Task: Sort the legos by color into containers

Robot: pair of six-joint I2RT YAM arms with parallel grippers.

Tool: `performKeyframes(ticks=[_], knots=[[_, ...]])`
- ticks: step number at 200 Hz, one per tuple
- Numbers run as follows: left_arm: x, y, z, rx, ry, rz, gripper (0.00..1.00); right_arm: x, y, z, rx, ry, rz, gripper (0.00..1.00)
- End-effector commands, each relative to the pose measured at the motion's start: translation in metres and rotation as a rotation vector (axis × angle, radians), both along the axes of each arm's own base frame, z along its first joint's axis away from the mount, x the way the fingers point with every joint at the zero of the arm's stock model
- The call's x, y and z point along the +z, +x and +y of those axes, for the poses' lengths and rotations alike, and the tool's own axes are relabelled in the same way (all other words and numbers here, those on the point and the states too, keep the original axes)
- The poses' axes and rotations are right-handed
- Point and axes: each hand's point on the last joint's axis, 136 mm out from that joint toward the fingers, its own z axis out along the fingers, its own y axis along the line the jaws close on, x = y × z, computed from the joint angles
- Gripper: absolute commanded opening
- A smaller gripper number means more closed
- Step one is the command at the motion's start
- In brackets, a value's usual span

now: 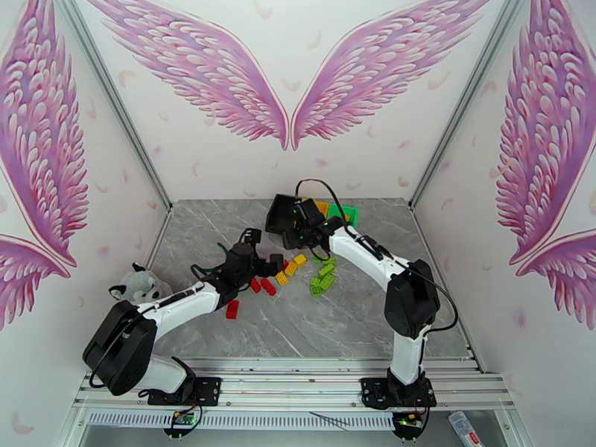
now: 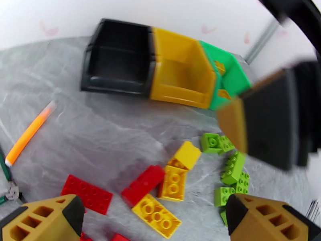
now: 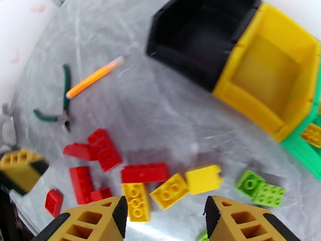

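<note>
Bare table (image 3: 168, 105) lies open between the legos (image 3: 145, 172) and the containers (image 3: 248, 107).

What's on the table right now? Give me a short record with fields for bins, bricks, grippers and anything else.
bins: black bin, yellow bin, green bin, side by side in a row
bin contents: black and yellow look empty; green only partly visible
loose bricks: red bricks, yellow bricks, green bricks, lying roughly grouped by color on the table
left gripper: open, above the bricks, holding nothing
right gripper: open, above the bricks, holding nothing
other: pliers and an orange stick, apart from the bricks
</note>
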Motion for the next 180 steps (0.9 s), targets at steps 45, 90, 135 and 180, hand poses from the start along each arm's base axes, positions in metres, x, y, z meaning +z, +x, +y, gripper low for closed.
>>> performKeyframes(ticks=[45, 90, 135, 180], knots=[[-0.032, 0.011, 0.042, 0.127, -0.308, 0.153, 0.99, -0.078, -0.041, 0.011, 0.052, -0.017, 0.169, 0.56], [-0.028, 0.012, 0.048, 0.134, -0.319, 0.14, 0.99, -0.094, -0.047, 0.023, 0.085, -0.043, 0.192, 0.53], [-0.021, 0.01, 0.052, 0.143, -0.3, 0.117, 0.99, -0.107, -0.054, 0.036, 0.126, -0.067, 0.218, 0.48], [-0.018, 0.009, 0.052, 0.139, -0.297, 0.11, 0.99, -0.119, -0.055, 0.039, 0.133, -0.103, 0.235, 0.49]])
